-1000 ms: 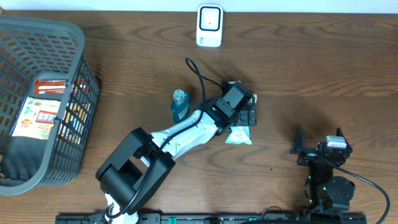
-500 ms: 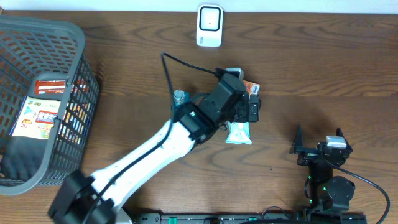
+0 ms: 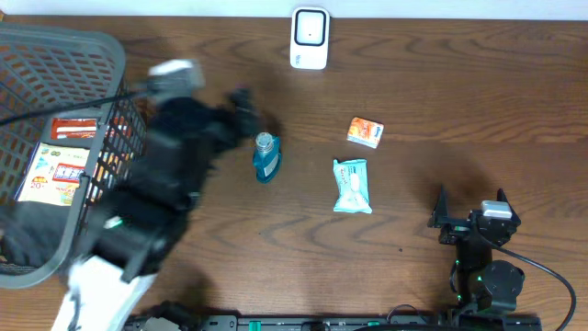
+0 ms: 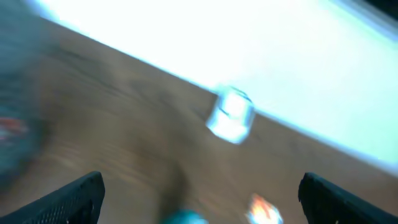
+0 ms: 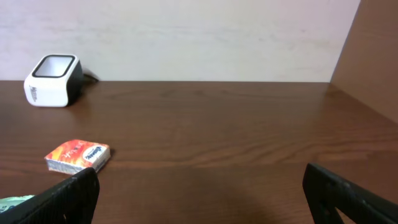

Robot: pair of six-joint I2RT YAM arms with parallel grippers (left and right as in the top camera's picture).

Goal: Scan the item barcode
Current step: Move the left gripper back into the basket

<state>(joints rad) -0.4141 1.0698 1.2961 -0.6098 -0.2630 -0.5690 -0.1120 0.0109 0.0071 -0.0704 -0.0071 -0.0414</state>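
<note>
Left gripper (image 4: 202,199): fingers (image 4: 78,198) stand wide apart at the bottom corners of the blurred wrist view, nothing clamped. Overhead, its arm (image 3: 156,198) is a dark smear over the left half of the frame, tip near the teal bottle (image 3: 265,158) and up-left of it, body overlapping the right side of the grey basket (image 3: 55,35). Right gripper (image 3: 470,204): fingers likewise wide apart and empty, at lower right, well apart from the goods. Orange box (image 3: 365,132) lies flat right of centre, just above the wipes packet (image 3: 353,186); white scanner (image 3: 310,39) stands at top centre.
</note>
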